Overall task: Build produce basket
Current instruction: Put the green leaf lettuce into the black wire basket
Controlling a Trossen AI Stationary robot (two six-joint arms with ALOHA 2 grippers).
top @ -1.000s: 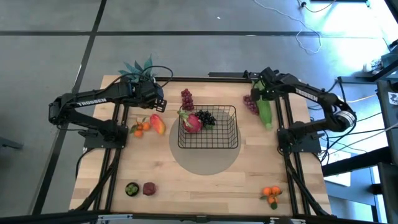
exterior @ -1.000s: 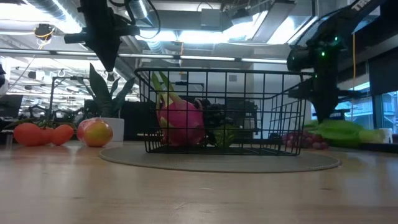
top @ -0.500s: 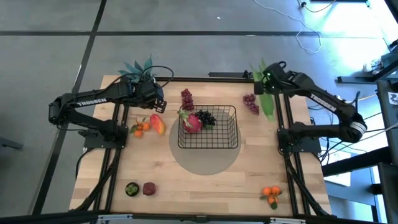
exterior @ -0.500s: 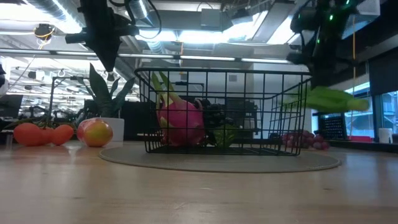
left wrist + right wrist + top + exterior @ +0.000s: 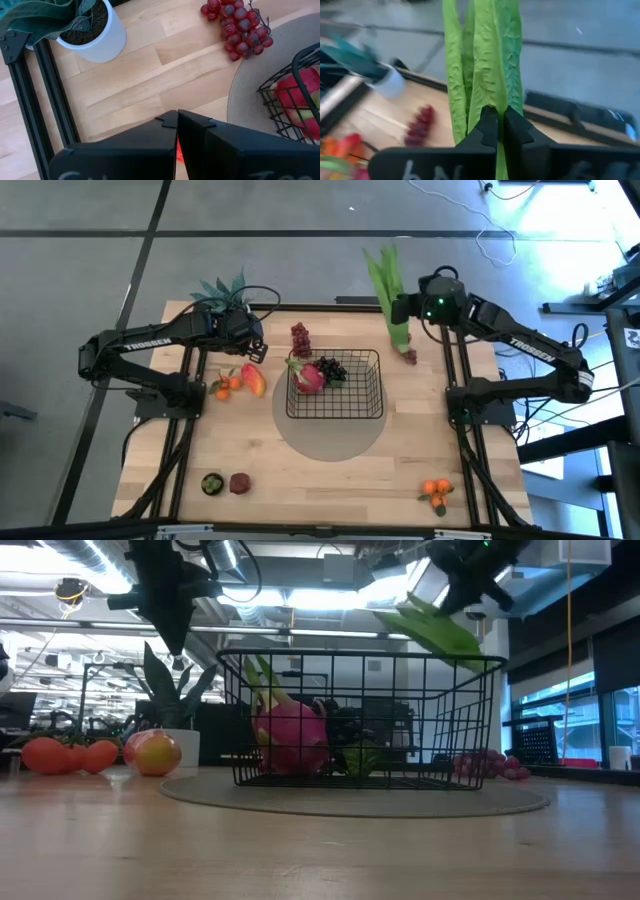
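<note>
Inside basket [image 5: 340, 405]: dragon fruit [image 5: 308, 377], dark grapes [image 5: 333, 368]; right fingers [image 5: 497, 122] clamped on green leaves [image 5: 386, 285].

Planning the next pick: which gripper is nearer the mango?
Left. The left gripper hangs just beyond the mango; the right gripper is across the basket.

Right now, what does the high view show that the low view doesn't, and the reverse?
Only the high view: the oranges at the table's near right corner, a green fruit and a brown fruit near left, the red grapes behind the basket, and both arms whole. Only the low view: the room and ceiling lights beyond the table. Both: the basket holding the dragon fruit, the mango, and the right claw shut on the green leaves, held in the air.
</note>
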